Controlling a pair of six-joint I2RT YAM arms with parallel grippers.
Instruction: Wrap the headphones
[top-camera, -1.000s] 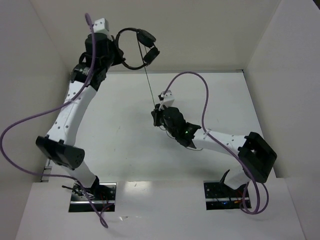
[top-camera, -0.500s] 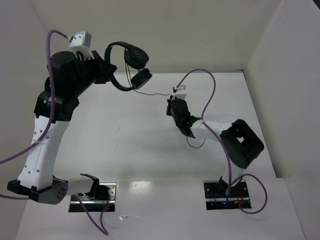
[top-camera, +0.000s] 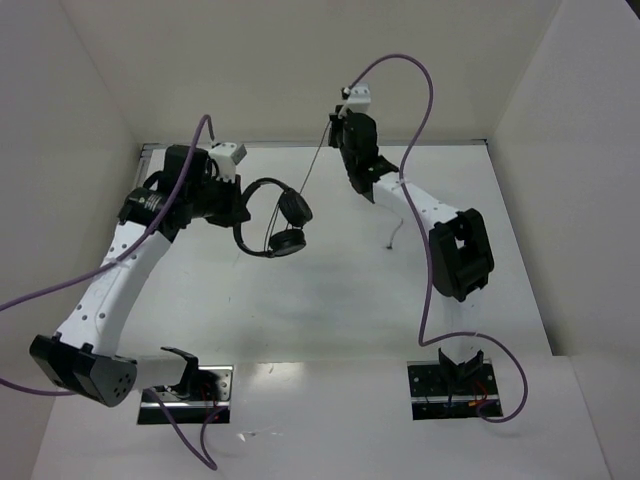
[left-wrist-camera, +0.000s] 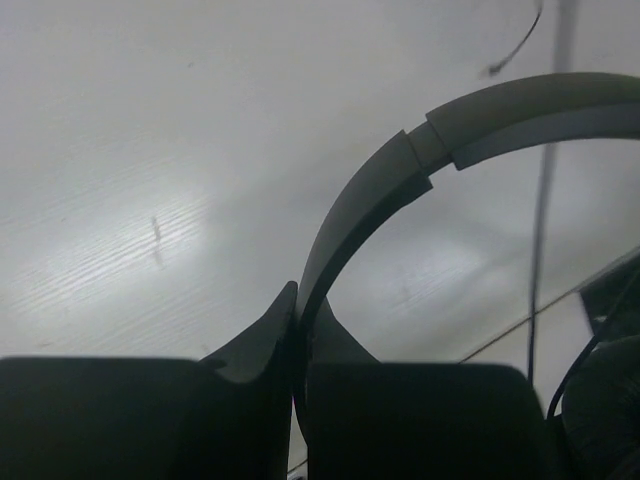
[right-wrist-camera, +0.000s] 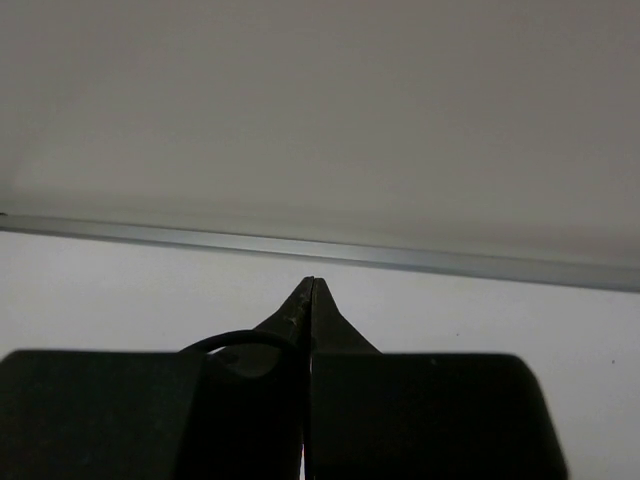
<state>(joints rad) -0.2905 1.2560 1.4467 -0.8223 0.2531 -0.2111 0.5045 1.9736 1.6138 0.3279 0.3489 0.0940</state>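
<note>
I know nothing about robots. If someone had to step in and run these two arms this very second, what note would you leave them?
Left gripper: jaws shut on the thin headband of the headphones, which seem to be held above the table.
Right gripper: jaws shut on the cord, up near the back wall.
Done: headphones and cord are each gripped, with the cord drawn out in a line from the earcups to the right gripper.
Left: strands of cord already show around the headphones, so the rest of the winding remains.
</note>
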